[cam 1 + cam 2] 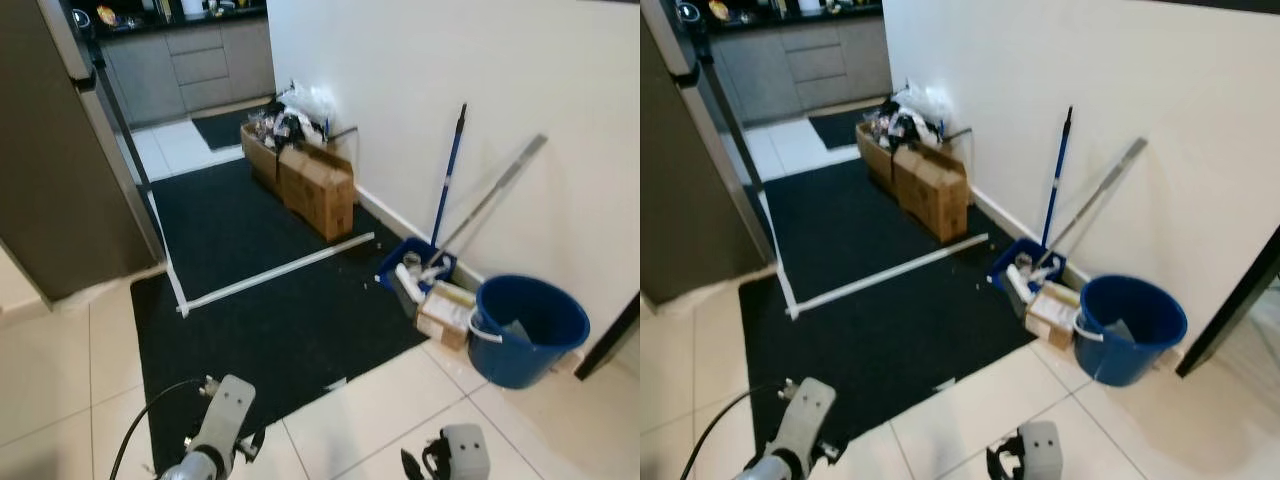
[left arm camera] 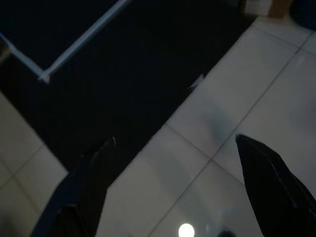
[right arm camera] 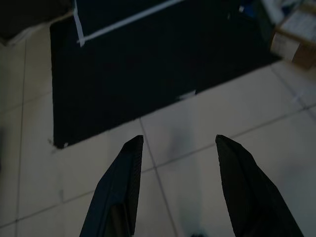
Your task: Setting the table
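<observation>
Jaws on both the left gripper and right gripper hang wide and empty over the floor, probably just walking toward the kitchen.

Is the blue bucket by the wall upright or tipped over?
Upright: the bucket stands on the tiles with its open mouth facing up, beside a small box.

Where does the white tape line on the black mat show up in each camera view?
Left eye view: white tape line crosses the middle of the black mat.
Right eye view: mid-left.
Left wrist view: upper left.
Right wrist view: top edge.
Shared landmark: the small white scrap at the mat's edge.
</observation>
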Tool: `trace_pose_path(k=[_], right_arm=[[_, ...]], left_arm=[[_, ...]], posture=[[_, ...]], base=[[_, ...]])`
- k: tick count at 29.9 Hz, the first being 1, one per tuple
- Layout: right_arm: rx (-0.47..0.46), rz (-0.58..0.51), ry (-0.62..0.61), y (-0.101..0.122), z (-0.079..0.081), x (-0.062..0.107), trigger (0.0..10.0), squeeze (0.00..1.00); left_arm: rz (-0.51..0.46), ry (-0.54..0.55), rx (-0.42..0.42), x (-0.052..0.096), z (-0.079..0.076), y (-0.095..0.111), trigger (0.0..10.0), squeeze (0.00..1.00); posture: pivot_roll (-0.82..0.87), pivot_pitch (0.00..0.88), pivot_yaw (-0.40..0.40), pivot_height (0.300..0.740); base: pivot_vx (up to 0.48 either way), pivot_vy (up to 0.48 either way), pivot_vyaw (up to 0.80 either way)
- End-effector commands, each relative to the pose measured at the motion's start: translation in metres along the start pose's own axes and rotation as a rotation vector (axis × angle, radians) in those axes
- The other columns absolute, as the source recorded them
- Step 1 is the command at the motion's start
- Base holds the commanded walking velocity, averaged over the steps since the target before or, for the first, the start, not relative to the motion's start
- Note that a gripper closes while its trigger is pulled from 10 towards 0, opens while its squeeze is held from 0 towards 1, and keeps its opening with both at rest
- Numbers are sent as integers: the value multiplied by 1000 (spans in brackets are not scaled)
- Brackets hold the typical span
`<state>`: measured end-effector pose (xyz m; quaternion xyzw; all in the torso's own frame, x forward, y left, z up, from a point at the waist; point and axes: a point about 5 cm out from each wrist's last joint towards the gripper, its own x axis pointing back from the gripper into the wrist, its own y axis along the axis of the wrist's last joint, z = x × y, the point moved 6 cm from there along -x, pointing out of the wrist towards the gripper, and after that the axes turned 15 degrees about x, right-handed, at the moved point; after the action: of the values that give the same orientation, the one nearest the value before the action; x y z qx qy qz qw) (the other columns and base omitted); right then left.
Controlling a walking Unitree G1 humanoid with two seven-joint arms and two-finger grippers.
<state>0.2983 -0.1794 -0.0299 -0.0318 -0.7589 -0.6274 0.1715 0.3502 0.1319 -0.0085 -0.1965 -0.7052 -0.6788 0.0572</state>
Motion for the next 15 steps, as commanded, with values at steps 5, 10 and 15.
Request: trace_pose_path(k=[5,10,15], right_arm=[[-23,-130,-43,44,-15,-12,10000,0],[-13,-150,-14,53,-11,-12,10000,0],[-25,-156,-36,56,-18,-9,10000,0]], left_arm=[[-104,-30,28,-11,-12,39,10000,0],[-157,-24,43,-14,-15,61,10000,0],[-182,-10,46,-10,-8,70,10000,0]], posture=[[-147,142,127,740],[-154,162,111,740],[-139,176,93,740]], base=[[0,0,0],[0,0,0],[0,0,0]])
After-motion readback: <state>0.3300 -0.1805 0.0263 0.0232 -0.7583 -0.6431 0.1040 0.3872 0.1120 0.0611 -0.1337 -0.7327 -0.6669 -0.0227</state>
